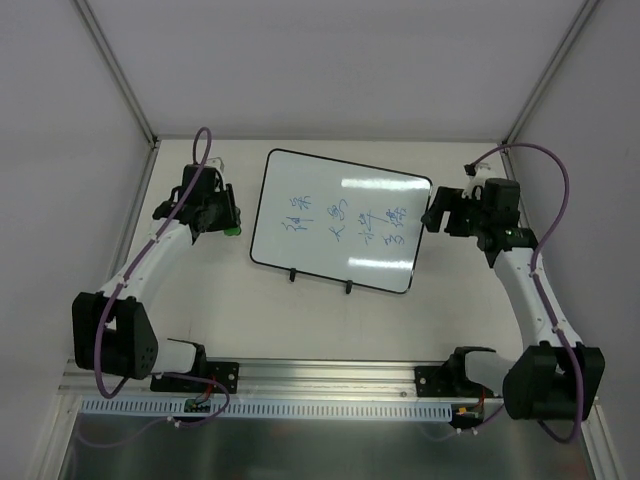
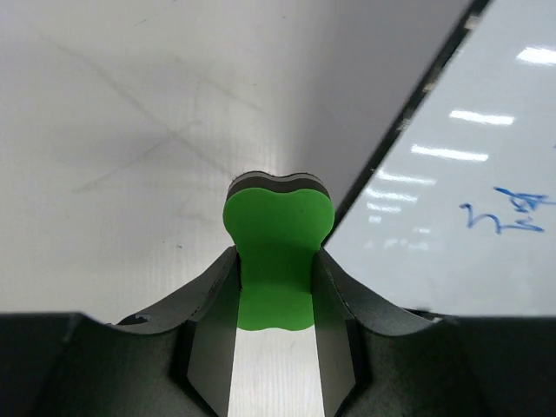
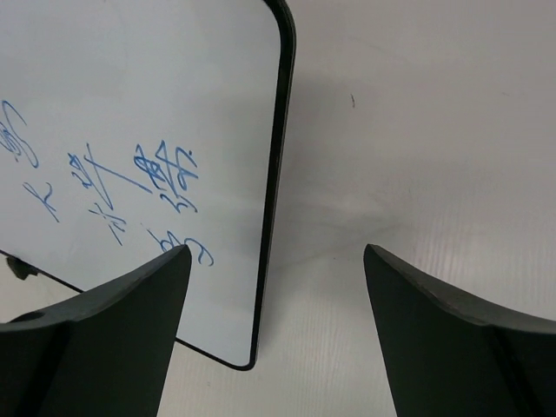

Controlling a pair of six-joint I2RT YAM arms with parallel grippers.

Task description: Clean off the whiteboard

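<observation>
Board (image 1: 345, 222) fully inked (nothing wiped yet); left pincer (image 2: 276, 256) clamps the eraser (image 2: 278, 217), right pincer (image 3: 276, 252) gapes empty.

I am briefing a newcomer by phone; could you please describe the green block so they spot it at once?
Find the whiteboard lying mid-table with blue handwriting. Just off its left edge, the left gripper pinches the green block. It is the only brightly coloured thing there, with a dark layer on one face.

This looks like a robot lab. Plain white walls (image 1: 330, 70) box in the white counter (image 1: 300, 325), and two robot arms (image 1: 150, 262) are bolted at the counter's near edge.
</observation>
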